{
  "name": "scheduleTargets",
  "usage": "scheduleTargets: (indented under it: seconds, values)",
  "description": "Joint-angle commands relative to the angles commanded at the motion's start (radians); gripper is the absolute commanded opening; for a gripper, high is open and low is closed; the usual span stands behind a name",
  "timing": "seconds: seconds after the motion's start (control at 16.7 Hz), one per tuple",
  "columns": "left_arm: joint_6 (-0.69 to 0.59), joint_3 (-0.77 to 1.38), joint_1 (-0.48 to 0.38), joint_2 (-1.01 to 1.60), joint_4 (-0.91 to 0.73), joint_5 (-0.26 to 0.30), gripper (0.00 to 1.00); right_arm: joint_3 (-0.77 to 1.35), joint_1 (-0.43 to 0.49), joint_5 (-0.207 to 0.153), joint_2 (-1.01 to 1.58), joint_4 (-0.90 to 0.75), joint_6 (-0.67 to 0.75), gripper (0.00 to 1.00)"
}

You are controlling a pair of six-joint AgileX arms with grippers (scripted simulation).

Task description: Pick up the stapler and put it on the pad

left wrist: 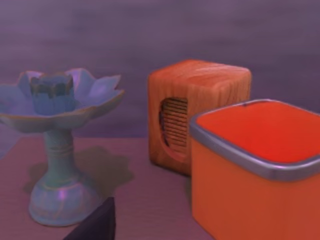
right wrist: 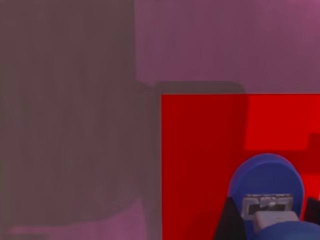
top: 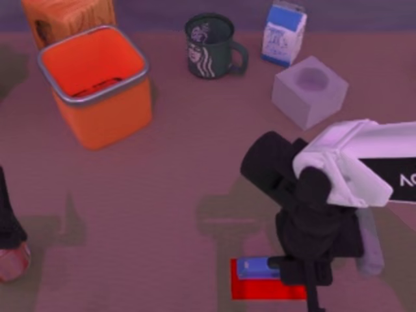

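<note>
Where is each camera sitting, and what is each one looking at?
Top view: above the table, looking down on the orange bin, the mug and the right arm over the pad.
Left wrist view: on the left arm, facing the orange bin, a wooden box and a lotus-shaped stand; a dark bit of gripper shows.
Right wrist view: on the right arm, looking at the stapler over the pad.
Shared: top and right wrist both show stapler and pad.

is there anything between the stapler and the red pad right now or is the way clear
Nothing visible stands between them. The stapler is already over the pad, with the right gripper around it. In the right wrist view only red pad shows beneath the stapler; whether it touches the pad is unclear. The left arm is parked at the table's left edge.
</note>
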Motion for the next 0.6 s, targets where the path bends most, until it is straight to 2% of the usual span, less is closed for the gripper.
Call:
scheduleTargets:
  seconds: [0.6]
  values:
    - [0.000, 0.000, 0.000, 0.000, 0.000, 0.000, 1.00, 0.000, 0.000, 0.000, 0.000, 0.000, 0.000, 0.90]
